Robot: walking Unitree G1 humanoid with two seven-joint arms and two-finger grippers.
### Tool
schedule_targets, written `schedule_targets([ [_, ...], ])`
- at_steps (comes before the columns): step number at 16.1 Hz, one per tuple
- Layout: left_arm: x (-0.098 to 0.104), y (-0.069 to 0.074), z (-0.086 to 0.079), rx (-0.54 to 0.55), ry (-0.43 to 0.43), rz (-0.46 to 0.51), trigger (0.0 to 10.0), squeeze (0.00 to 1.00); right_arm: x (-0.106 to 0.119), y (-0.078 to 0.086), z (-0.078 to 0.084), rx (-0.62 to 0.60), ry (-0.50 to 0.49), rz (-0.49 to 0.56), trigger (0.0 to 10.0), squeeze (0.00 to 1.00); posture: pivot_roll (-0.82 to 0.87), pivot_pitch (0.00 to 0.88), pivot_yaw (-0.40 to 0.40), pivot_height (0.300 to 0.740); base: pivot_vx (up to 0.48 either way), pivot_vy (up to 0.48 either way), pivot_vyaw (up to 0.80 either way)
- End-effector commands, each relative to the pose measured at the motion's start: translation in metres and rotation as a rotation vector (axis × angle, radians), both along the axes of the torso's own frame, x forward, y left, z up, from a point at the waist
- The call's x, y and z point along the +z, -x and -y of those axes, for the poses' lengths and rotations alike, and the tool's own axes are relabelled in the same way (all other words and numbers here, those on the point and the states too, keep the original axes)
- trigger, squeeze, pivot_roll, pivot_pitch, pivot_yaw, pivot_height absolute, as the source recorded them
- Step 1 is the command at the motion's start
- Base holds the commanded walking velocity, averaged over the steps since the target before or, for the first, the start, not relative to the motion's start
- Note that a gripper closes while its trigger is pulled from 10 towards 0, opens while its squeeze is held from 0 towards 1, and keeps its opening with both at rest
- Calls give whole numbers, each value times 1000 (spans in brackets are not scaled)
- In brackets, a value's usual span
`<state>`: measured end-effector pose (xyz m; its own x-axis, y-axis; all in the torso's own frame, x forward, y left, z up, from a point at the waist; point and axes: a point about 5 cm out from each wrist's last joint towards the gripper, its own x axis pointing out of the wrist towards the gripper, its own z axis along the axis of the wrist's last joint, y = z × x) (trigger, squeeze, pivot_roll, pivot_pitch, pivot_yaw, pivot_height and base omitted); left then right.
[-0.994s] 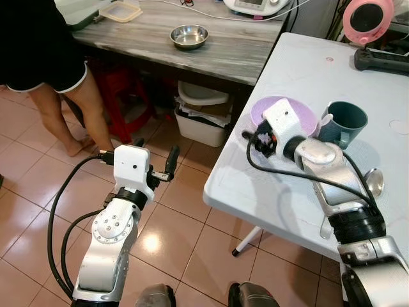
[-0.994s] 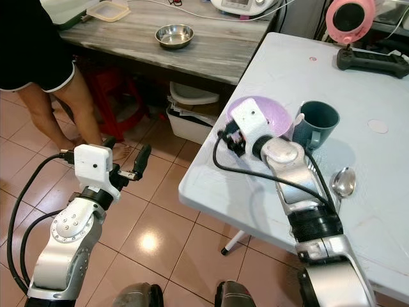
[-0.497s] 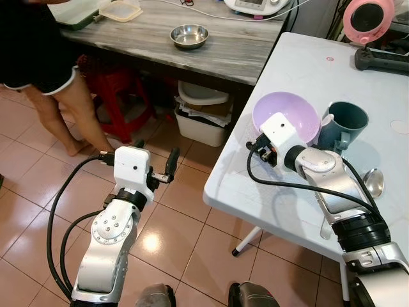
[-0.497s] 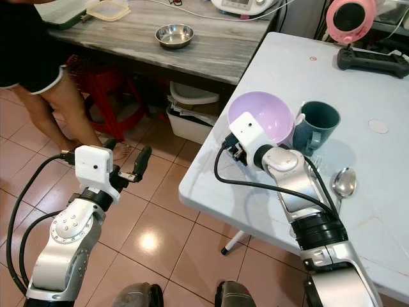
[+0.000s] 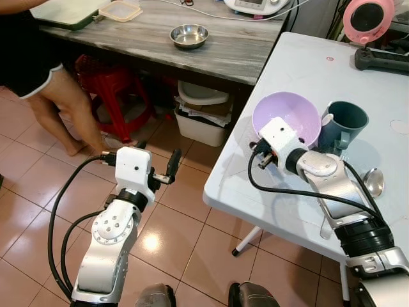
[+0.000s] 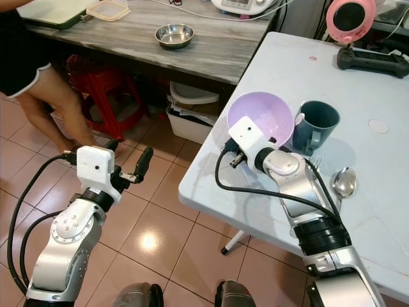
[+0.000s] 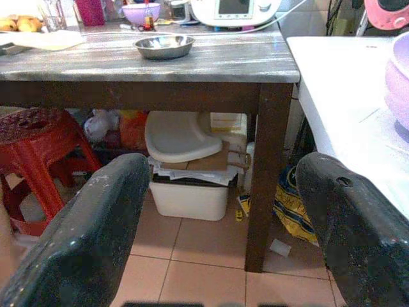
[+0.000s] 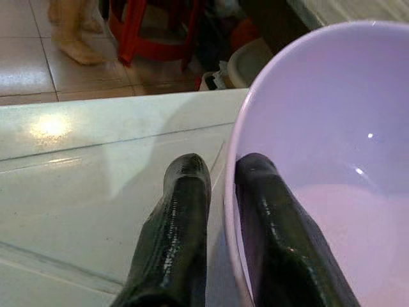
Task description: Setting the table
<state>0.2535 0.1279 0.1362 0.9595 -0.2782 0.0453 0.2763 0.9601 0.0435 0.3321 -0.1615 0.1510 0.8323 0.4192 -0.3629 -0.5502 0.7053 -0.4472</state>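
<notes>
The right arm reaches forward over the near edge of the white tabletop (image 5: 300, 70), forearm angled up and to the left, wrist bent toward the purple bowl (image 5: 286, 118). The right end effector (image 8: 220, 185) is clamped on the bowl's near rim — one black finger inside the bowl, the other outside against the wall. The bowl is tilted, its opening facing up and toward the robot, with the near rim held above the tabletop.

Just beside the bowl on its right stands a dark teal mug (image 5: 344, 124), touching or nearly touching the bowl; which of the two cannot be told. A metal spoon (image 5: 372, 182) lies on the tabletop nearer the robot, partly behind the right forearm.

The left arm is raised at the robot's left over the tiled floor (image 5: 185, 224), elbow bent, wrist pointing forward. The left end effector (image 7: 220, 211) holds nothing — its fingers stand wide apart.

Beyond it, a grey wooden tabletop (image 5: 236, 45) carries a small steel bowl (image 5: 189, 36). A red stool (image 5: 112, 86) stands beneath it, and a person's legs (image 5: 64, 112) are at the far left.
</notes>
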Motion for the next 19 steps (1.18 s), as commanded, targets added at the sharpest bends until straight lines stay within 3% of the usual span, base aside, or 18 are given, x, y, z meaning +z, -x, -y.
schedule_targets([
  [1, 1, 1, -2, 12, -4, -3, 10000, 0, 5, 1, -2, 20, 2, 33, 0, 0, 11, 120, 47, 740, 0, 0, 0],
  [10, -3, 0, -4, 43, -7, -24, 10000, 0, 8, 5, -4, 21, -14, 101, 0, 0, 3, 120, 43, 740, 0, 0, 0],
  [11, -4, 0, -5, 52, -4, -31, 10000, 0, 10, 6, -3, 6, -30, 125, 0, 0, 3, 118, 43, 740, 0, 0, 0],
  [12, -4, 1, -6, 58, -12, -29, 10000, 0, 19, 9, -3, -20, -89, 229, 0, 0, 4, 112, 46, 740, 0, 480, 0],
  [13, -4, 2, -7, 60, -17, -28, 10000, 0, 21, 10, -4, -28, -103, 250, 0, 0, 4, 111, 47, 740, 0, 480, 0],
  [14, -5, 2, -7, 64, -28, -26, 10000, 0, 31, 15, -7, -40, -162, 337, 0, 0, 4, 108, 46, 740, 0, 480, 0],
  [16, -6, 2, -8, 65, -43, -18, 10000, 0, 35, 21, -10, -51, -213, 384, 0, 0, -2, 94, 48, 740, 0, 480, 0],
  [17, -6, 0, -7, 63, -45, -16, 10000, 0, 37, 26, -10, -78, -260, 417, 745, 0, -5, 88, 45, 740, 0, 480, 0],
  [18, -6, -1, -6, 61, -45, -16, 10000, 0, 38, 31, -10, -108, -305, 431, 3608, 0, -6, 81, 44, 740, 0, 480, 0],
  [19, -7, -3, -7, 67, -43, -19, 10000, 0, 34, 37, -11, -141, -343, 441, 10000, 0, -7, 74, 48, 740, 0, 480, 0],
])
